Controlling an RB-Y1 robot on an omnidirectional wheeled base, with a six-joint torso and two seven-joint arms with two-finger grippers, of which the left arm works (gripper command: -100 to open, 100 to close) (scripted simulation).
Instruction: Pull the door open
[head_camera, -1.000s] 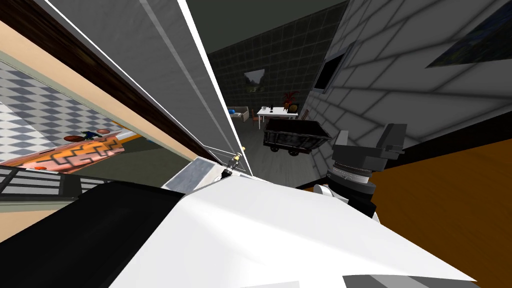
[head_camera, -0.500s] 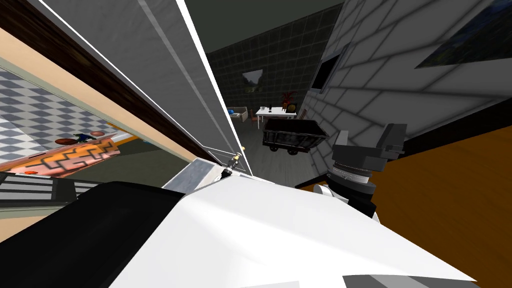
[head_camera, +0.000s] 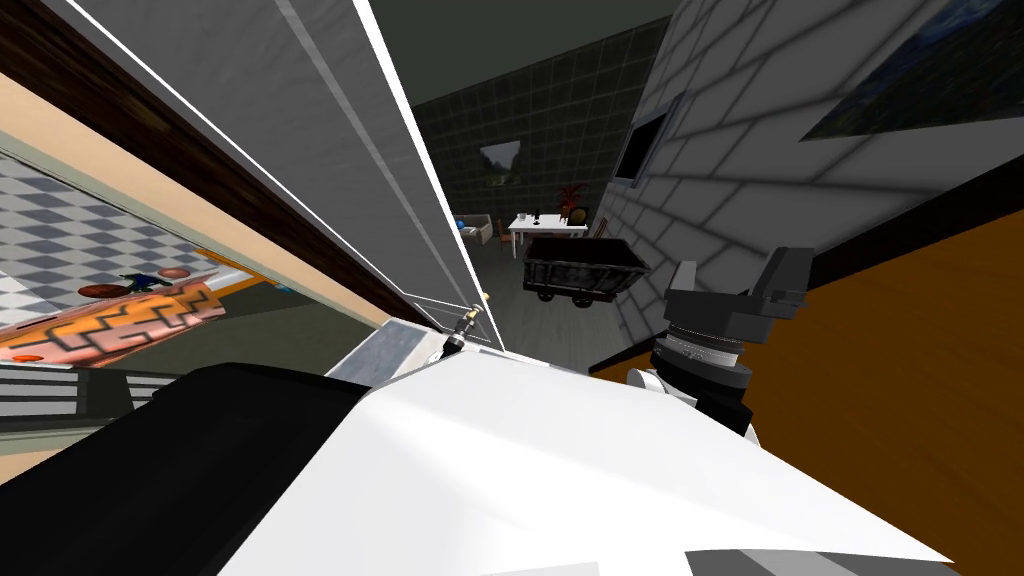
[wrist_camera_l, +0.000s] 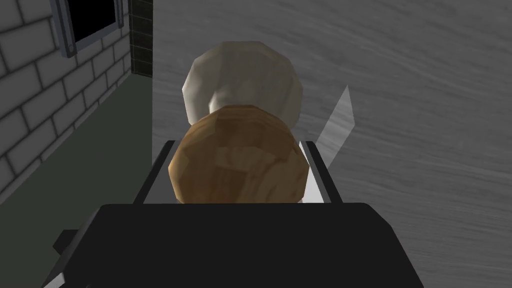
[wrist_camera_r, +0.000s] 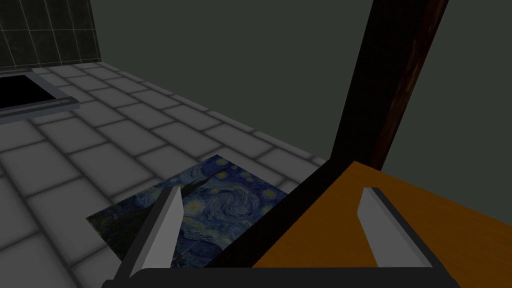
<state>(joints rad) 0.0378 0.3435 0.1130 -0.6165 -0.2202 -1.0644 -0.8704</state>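
The robot's left gripper (wrist_camera_l: 237, 146) is pinching the round brown wood-grained knob (wrist_camera_l: 237, 162) of the tall grey door (head_camera: 330, 140), with one thin finger pressed to each side of it. That sideways grip looks deliberate: a ball like this offers no lip to hook, so only a squeeze would carry a backward pull into the door. The knob stands off the door's face on a pale round backplate (wrist_camera_l: 242, 75), close to the door's free edge, where a pull swings the panel most easily.

In the head view that free edge stands clear of the grey brick wall (head_camera: 760, 170). A black cart (head_camera: 583, 268) shows well beyond the door through the gap. I'd judge the door partly open, with more swing to go.

The right gripper (wrist_camera_r: 270, 197) is held away from the door, across the gap, its fingers spread with nothing between them. I'd guess it is kept there to stay out of the door's path. The risk I see is the knob slipping from those smooth blades if the pull runs crooked.
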